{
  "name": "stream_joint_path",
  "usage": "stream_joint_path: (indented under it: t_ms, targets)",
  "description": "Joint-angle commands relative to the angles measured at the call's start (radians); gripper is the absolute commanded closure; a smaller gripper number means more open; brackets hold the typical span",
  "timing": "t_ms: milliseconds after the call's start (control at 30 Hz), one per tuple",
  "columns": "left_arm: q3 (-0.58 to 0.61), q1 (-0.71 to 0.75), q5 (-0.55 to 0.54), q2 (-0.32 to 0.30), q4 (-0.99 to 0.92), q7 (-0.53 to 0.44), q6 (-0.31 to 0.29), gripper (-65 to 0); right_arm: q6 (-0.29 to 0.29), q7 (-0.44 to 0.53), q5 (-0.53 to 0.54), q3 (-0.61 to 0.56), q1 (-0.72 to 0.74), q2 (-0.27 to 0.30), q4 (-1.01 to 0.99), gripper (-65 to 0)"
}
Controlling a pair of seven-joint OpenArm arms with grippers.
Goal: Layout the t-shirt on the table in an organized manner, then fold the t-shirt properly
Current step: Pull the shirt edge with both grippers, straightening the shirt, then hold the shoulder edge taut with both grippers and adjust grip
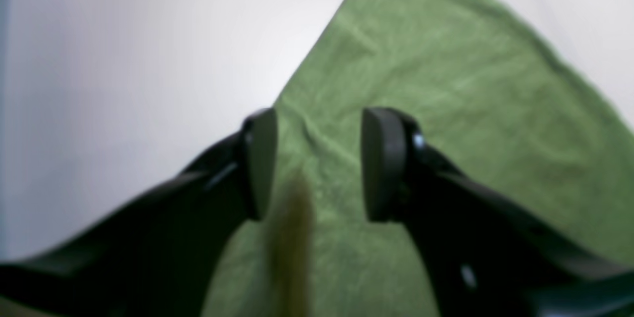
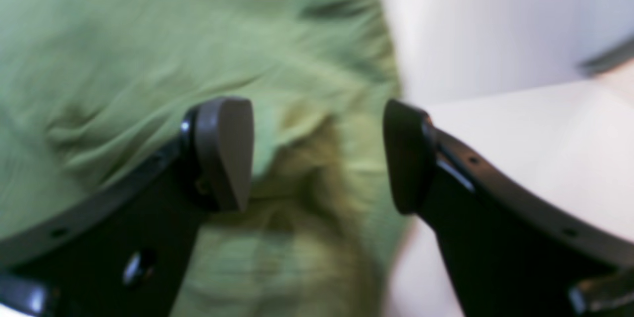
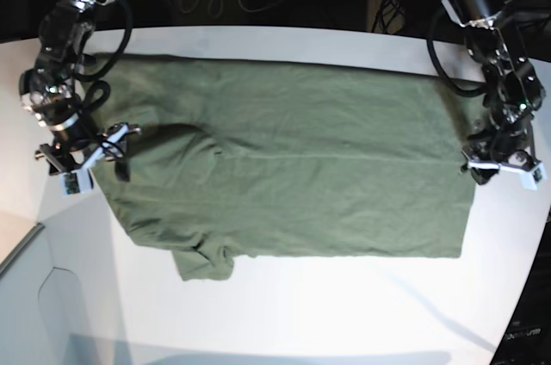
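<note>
Base view, left to right. At the left edge of the frame, right gripper (image 3: 102, 151) hanging over the sleeve end of the t-shirt (image 3: 293, 171), jaws spread wide with nothing between them. Across the middle, dark olive-green shirt spread flat on the white table (image 3: 301, 313), long side running left to right, a few shallow creases, one short sleeve folded out at the lower left. At the right edge, left gripper (image 3: 504, 167) poised at the shirt's hem edge, jaws parted and empty.

Right wrist view: blurred; right gripper (image 2: 317, 153) wide apart above rumpled green cloth (image 2: 124, 49), left pad over fabric, right pad over bare table (image 2: 535, 124); no cloth pinched.

Left wrist view: left gripper (image 1: 317, 163) moderately wide over the shirt's (image 1: 446, 99) corner edge, cloth filling centre and right, white table (image 1: 124, 59) at left. A blurred brownish streak low between the pads, unidentifiable.
</note>
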Motion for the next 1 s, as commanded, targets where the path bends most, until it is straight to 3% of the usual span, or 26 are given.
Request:
stream_joint_path:
  t_ms: [0,200,467,967]
  targets:
    - [-0.001,-0.003,-0.033,-0.012,0.042,-0.017,-0.007,-30.8,0.013,0.024,0.015,0.012,0.006,-0.005,0.033,-41.6]
    - [-0.003,0.115,-0.102,-0.023,0.102,-0.020,0.002,-29.9,0.013,0.023,0.015,0.027,-0.100,-0.008,0.094,-41.6]
    - [-0.118,0.134,-0.099,-0.024,-0.068,-0.020,-0.007,-30.2,0.013,0.023,0.015,0.029,-0.218,-0.008,0.085,-41.8]
    - [-0.115,0.146,-0.097,-0.059,-0.194,-0.020,-0.007,-29.8,0.013,0.031,0.015,0.078,-0.252,-0.003,-0.088,-41.6]
